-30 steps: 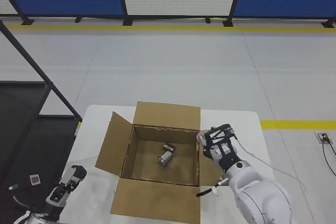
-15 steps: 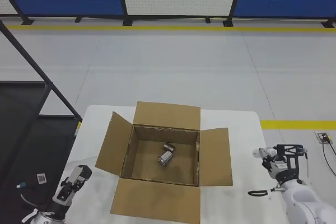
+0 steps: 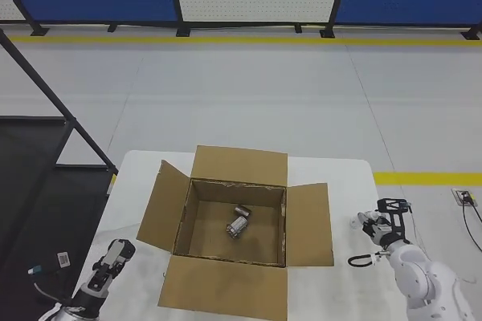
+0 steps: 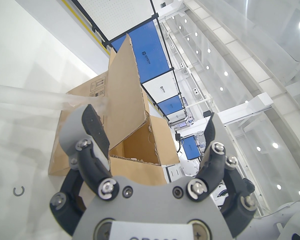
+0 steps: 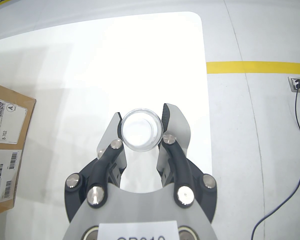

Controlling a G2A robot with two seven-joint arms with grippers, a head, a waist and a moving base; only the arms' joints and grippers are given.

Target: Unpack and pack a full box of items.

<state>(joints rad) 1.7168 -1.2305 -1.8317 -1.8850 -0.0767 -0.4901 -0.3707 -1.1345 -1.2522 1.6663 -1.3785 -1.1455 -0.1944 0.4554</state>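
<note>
An open cardboard box (image 3: pixel 309 225) stands mid-table with all flaps folded out. Inside it lies a small metallic item (image 3: pixel 238 223). My right gripper (image 3: pixel 377 227) hangs over the white table (image 3: pixel 345 184) to the right of the box, near the table's right edge. In the right wrist view this gripper (image 5: pixel 142 123) is shut on a clear glass cup (image 5: pixel 142 132), mouth up, with a box flap (image 5: pixel 7 151) off to the side. My left gripper (image 3: pixel 112 261) is at the table's front left corner. The left wrist view has it (image 4: pixel 150 118) open and empty, facing the box (image 4: pixel 130 96).
A black metal frame (image 3: pixel 32 96) stands left of the table. A cable (image 3: pixel 478 229) runs across the floor on the right. A small C-shaped ring (image 4: pixel 18 191) lies on the table near the left gripper. Bare table lies between the box and the right edge.
My right gripper carried the glass cup from the box's right edge out to the table's right side, then eased back slightly. The left gripper drifted a little to the right.
</note>
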